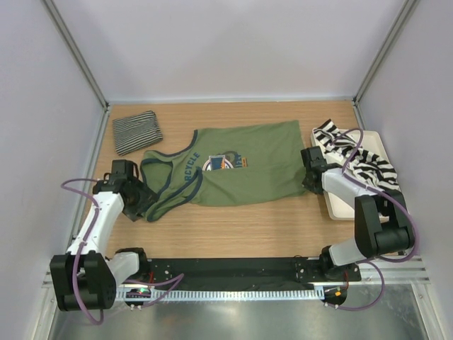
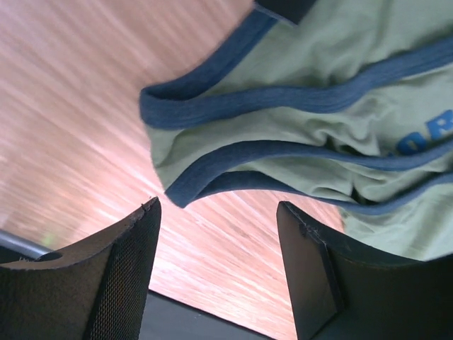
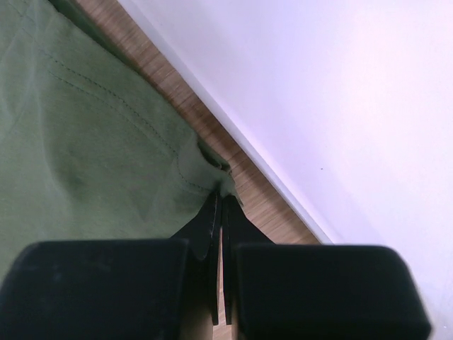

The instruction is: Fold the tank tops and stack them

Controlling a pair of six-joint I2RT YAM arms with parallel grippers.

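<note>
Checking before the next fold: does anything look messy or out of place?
The broad-striped tank top lies crumpled, spilling over the edge of the cream tray. The olive tank top has its straps bunched by the open left gripper. The pinstriped tank top looks neatly folded.

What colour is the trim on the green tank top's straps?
Dark blue trim on the olive green tank top, clearest in the left wrist view.

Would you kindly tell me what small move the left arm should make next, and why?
Probably ease the left claw forward and close it on the olive green tank top's shoulder strap. The right claw is shut on the hem corner, while the left claw hangs open just short of the strap, gripping nothing.
</note>
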